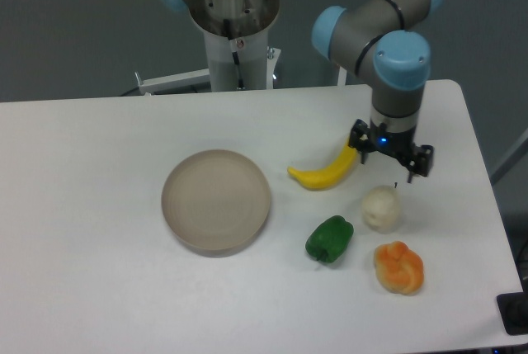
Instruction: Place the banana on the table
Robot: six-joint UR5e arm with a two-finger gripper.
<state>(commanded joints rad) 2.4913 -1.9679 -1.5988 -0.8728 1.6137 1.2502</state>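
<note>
Banana (323, 174): lying on tabletop (99, 205), likely light, rigid, slick plastic; best gripped mid-curve. Gripper (388, 156): beside its upper tip, apparently released, holding nothing

The banana (323, 174) lies on the white table (91, 230), curved, its far tip pointing up toward the gripper (388, 156). The gripper hangs well above the table near the banana's upper end; its jaws are open, but whether they touch the fruit cannot be determined from this angle. A round beige plate (216, 200) sits to the left of the banana, apart from it. A green pepper (329, 238) rests below the banana. A pale round item (381, 209) sits just beneath the gripper, and a lumpy orange fruit (399, 267) lies nearest the front edge.
</note>
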